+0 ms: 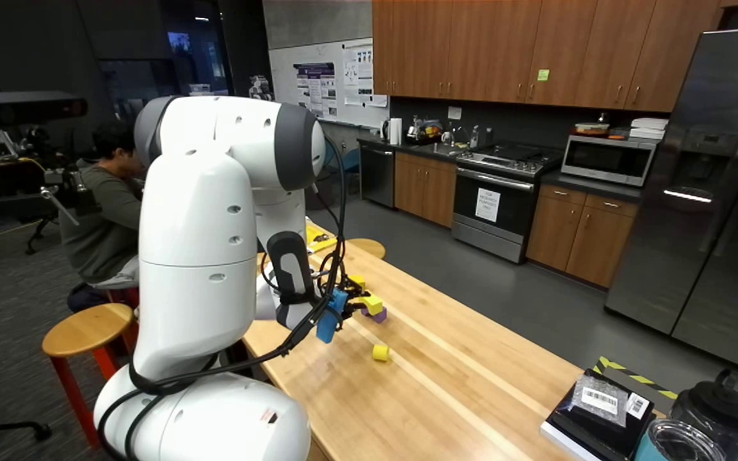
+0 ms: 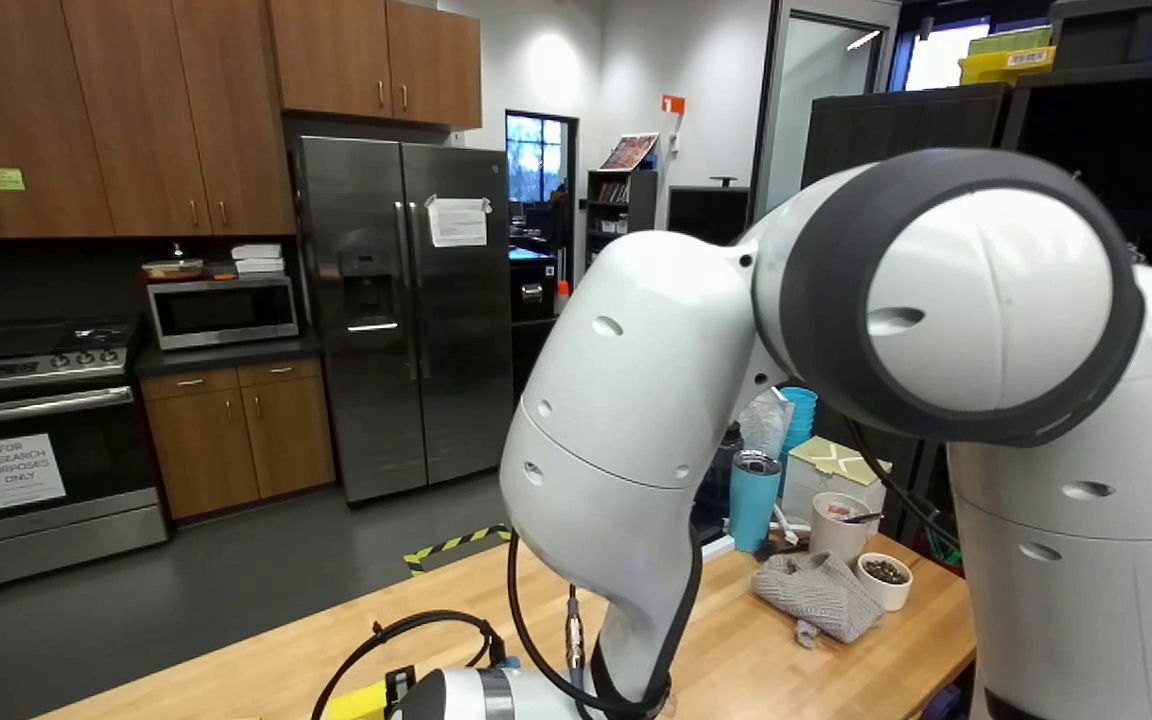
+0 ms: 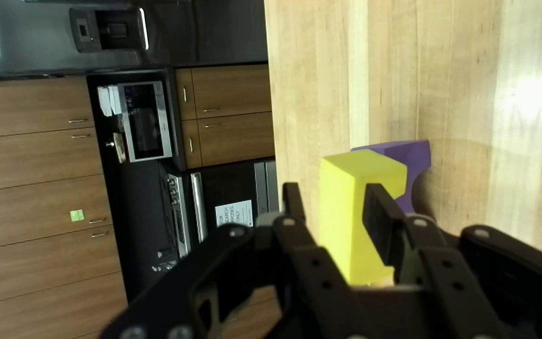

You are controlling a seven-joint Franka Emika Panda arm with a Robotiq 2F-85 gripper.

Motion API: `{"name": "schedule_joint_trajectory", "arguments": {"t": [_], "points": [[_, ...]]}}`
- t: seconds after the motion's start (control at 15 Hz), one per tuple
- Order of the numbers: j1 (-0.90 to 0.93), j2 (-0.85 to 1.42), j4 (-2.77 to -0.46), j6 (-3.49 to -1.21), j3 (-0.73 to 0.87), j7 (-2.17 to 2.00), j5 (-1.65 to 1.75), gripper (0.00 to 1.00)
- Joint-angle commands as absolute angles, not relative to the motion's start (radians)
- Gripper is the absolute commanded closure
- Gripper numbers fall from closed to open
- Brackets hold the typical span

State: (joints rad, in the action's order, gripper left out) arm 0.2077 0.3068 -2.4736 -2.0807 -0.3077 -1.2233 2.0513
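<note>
A long yellow block stands between the fingers of my gripper in the wrist view. A strip of tabletop shows between the left finger and the block. The right finger overlaps the block's right face, and contact there is unclear. Behind the yellow block is a purple block with a curved cutout; whether one rests on the other I cannot tell. In an exterior view the yellow block appears at the fingertips, just above the purple block.
A yellow cylinder lies on the wooden table near the gripper. Another yellow block sits behind the fingers. At the table's end are a black box, a teal tumbler and a grey cloth. Cables loop along the arm.
</note>
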Motion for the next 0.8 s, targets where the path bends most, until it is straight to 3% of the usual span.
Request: {"name": "schedule_joint_trajectory", "arguments": {"t": [0.0, 0.13, 0.73], "points": [[0.201, 0.280, -2.479, -2.091, -0.304, -1.216, 2.069, 0.92], [0.200, 0.281, -2.479, -2.090, -0.303, -1.218, 2.069, 1.00], [0.201, 0.274, -2.490, -2.083, -0.302, -1.223, 2.069, 1.00]]}}
